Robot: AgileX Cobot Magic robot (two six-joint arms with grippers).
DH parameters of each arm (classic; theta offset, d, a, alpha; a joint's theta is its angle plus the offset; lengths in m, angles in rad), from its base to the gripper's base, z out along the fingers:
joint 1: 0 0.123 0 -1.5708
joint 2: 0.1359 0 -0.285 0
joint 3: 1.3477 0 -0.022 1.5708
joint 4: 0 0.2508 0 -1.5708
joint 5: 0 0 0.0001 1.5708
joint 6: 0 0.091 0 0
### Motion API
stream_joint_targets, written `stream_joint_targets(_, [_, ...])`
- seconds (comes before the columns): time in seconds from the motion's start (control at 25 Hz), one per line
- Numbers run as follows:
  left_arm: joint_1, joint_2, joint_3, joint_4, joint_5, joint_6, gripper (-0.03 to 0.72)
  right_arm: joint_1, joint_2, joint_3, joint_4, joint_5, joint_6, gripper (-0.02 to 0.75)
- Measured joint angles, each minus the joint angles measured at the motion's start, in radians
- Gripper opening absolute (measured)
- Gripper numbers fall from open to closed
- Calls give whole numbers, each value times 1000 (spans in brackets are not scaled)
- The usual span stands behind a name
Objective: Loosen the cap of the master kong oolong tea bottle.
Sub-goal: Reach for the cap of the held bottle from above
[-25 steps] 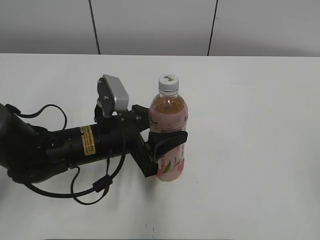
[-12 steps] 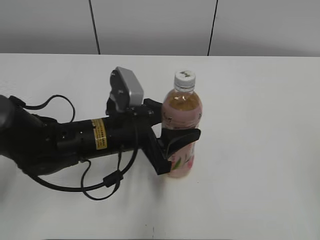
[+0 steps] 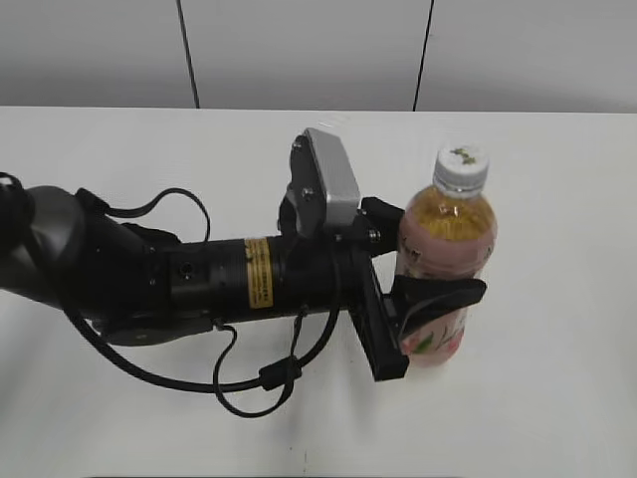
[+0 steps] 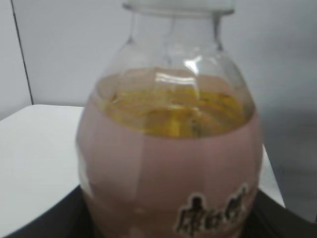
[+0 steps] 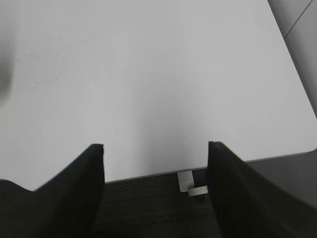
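The master kong oolong tea bottle is held upright above the white table, right of centre, with amber tea and a pink label. Its white cap is on the neck. My left gripper is shut on the bottle's labelled middle, reaching in from the left. In the left wrist view the bottle fills the frame and the cap's lower rim shows at the top edge. My right gripper is open and empty over the table's edge; it is out of the exterior view.
The white table spreads around the bottle. A grey panelled wall runs along the back. The left arm and its cables lie across the left half. Dark floor shows below the table edge in the right wrist view.
My left gripper has lifted the bottle off the table and carried it to the right, holding it upright, and the arm has stretched further out.
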State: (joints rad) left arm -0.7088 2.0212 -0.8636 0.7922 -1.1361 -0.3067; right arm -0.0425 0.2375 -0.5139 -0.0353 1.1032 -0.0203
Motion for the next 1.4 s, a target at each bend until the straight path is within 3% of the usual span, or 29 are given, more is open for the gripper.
stream_joint_targets(1.12, [-16, 92, 0, 22, 6, 0, 403, 0, 0, 0, 35, -2, 0, 491])
stream_joint_targets(1.4, [-16, 92, 0, 22, 5, 0, 403, 0, 113, -52, 135, -8, -49, 470])
